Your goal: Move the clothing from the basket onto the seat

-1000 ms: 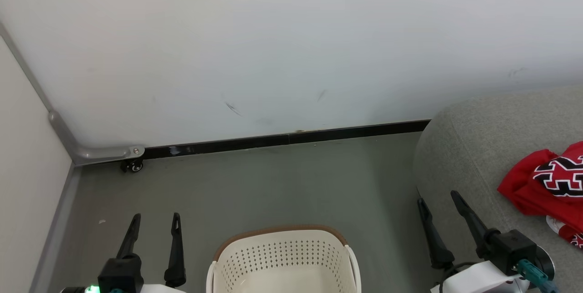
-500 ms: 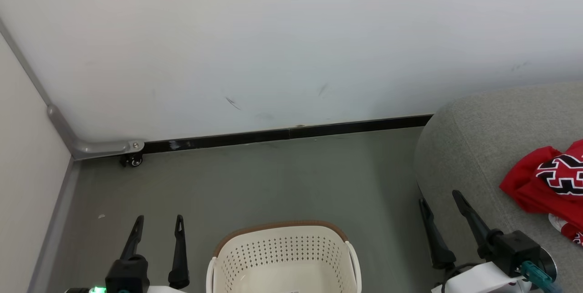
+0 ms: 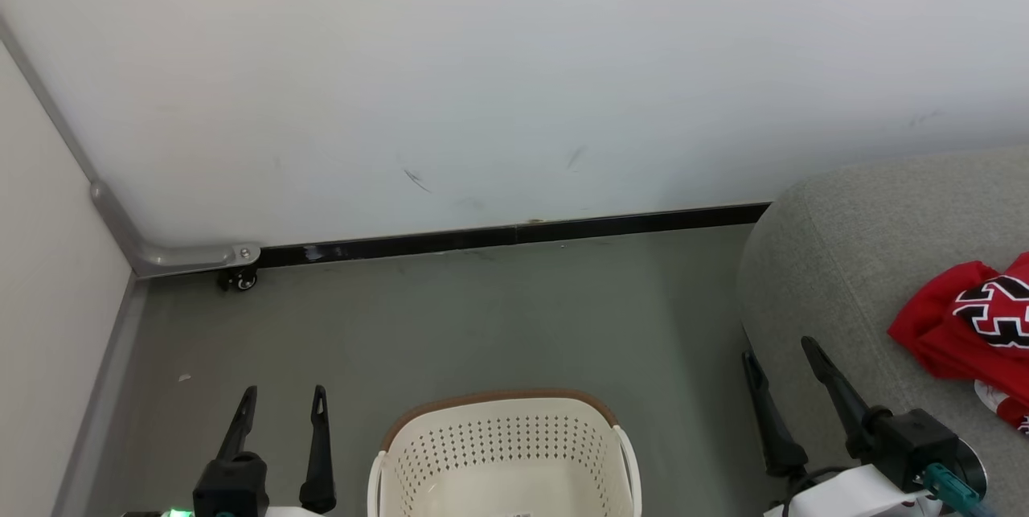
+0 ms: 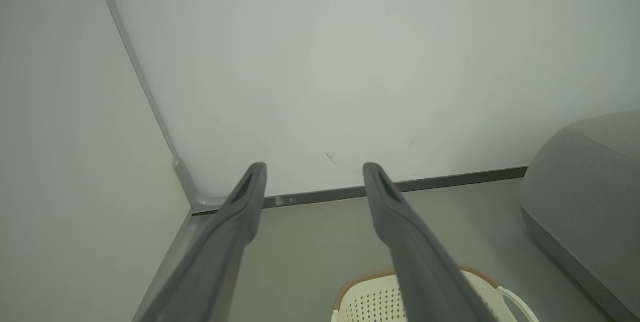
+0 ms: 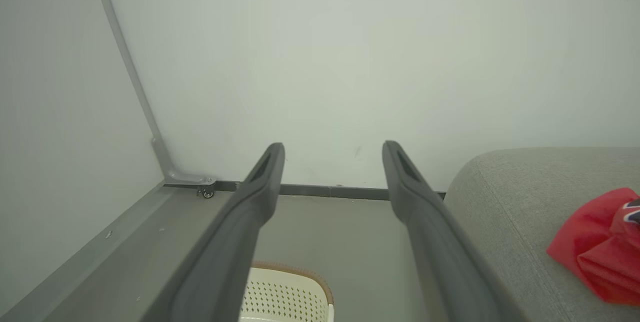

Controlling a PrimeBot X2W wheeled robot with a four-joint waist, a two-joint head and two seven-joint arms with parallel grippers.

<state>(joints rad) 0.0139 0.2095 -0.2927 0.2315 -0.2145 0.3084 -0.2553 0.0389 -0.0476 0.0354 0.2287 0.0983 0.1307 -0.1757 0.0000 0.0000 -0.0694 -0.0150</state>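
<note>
The cream-white basket (image 3: 505,453) with its brown rim stands on the floor at the bottom middle of the head view; the part of its inside that shows holds no clothing. Red clothing (image 3: 965,324) with a black and white number lies on the grey seat (image 3: 844,260) at the right. My left gripper (image 3: 285,396) is open to the left of the basket, nothing between its fingers. My right gripper (image 3: 780,350) is open at the seat's near left edge, apart from the clothing. The wrist views show the basket (image 4: 370,297) (image 5: 280,294), the seat (image 4: 590,172) (image 5: 520,197) and the clothing (image 5: 595,249).
A white wall (image 3: 482,83) with a dark baseboard (image 3: 514,237) closes the space ahead. A side panel (image 3: 40,300) with a small caster (image 3: 241,280) at its foot bounds the left. Grey floor (image 3: 482,324) lies between basket and wall.
The head camera has shifted slightly, so the whole scene sits a little differently in the picture. Both grippers stay open and in place relative to basket and seat.
</note>
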